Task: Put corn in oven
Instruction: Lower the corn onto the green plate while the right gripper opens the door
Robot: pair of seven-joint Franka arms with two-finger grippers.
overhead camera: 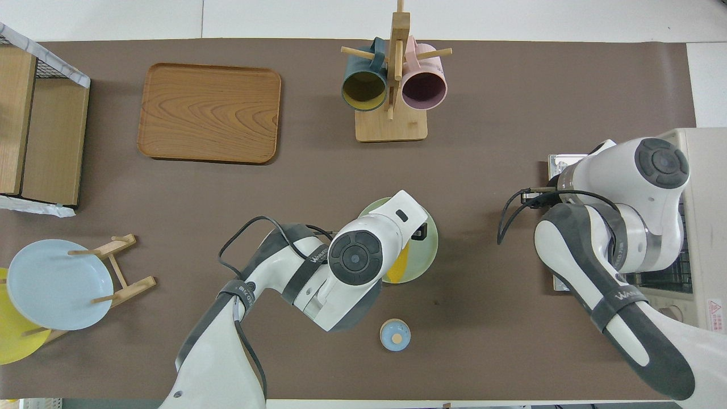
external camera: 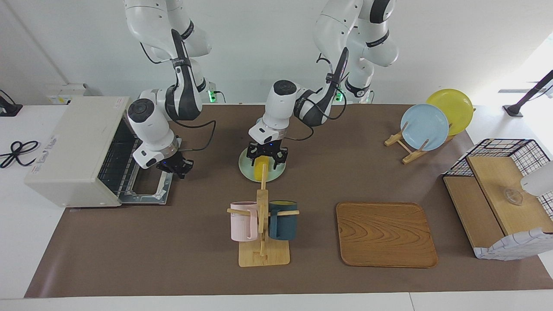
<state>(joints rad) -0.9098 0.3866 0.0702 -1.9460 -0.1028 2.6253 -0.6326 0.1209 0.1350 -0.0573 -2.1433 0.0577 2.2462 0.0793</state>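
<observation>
Item 1, the corn (external camera: 261, 170): I see it lying on the pale green plate (external camera: 278, 172) near the middle of the table, nearer to the robots than the mug rack (external camera: 262, 229). From the overhead view only a yellow sliver (overhead camera: 399, 267) shows past the arm's wrist.

Item 2, the left gripper (external camera: 266, 159): it sits directly over the corn's middle, its fingers spread to either side of the cob. I cannot tell whether the fingertips touch the cob; nothing is pinched.

Item 3, the right gripper (external camera: 176, 166): I read its fingers as pressed together, holding nothing. It hangs over the outer edge of the oven door (external camera: 147, 186), which lies folded down flat on the table.

Item 4, the oven (external camera: 73, 147): it stands at the right arm's end of the table, open, its wire rack (external camera: 113, 162) visible inside. The corn is well apart from it.

Item 5, other stock: 1 wooden tray (external camera: 386, 233) beside the mug rack, 2 mugs on that rack, 1 blue plate (external camera: 424, 126) and 1 yellow plate (external camera: 456, 106) on a stand, 1 small blue lid (overhead camera: 395, 334) close to the robots.
</observation>
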